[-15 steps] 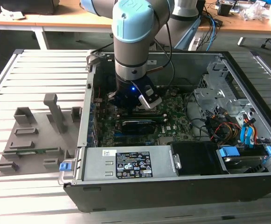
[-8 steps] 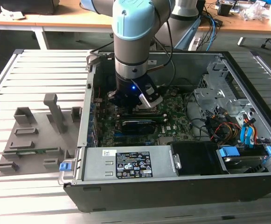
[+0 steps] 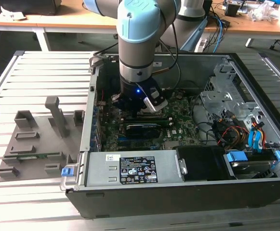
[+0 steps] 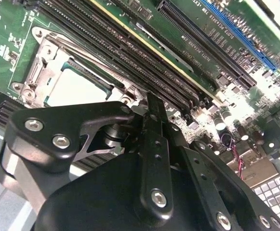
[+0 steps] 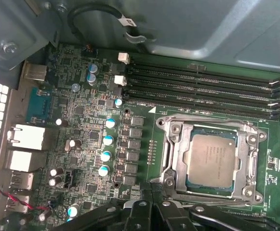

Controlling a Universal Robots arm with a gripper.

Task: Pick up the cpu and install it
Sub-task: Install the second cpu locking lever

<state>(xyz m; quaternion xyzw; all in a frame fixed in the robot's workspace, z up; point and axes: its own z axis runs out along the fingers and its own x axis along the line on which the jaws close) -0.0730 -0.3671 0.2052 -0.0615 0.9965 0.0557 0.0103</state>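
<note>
Black linkage of the gripper [image 4: 149,159] sits closest to the lens in the second wrist view, and from that angle you cannot tell whether anything is pinched between its tips, or how far apart they stand. Look past it to the cpu [image 5: 211,161]: in the first wrist view it lies flat inside the socket frame [image 5: 171,159], silvery top up, edges square to the frame's opening, so it appears seated already rather than carried. Your gripper hangs just beside that frame, low over the motherboard [image 5: 82,139], which would fit either a release or a press on the chip.

Moving outward, the memory slots [image 5: 202,89] run in dark rows along one side of the frame, and a column of blue-topped capacitors [image 5: 108,139] stands on the other. In the exterior view the arm [image 3: 140,43] reaches straight down into the open computer case [image 3: 236,187], whose walls and drive cage [image 3: 226,96] hem in your sideways room. A grey fixture tray [image 3: 33,139] lies outside, on the exterior view's left.
</note>
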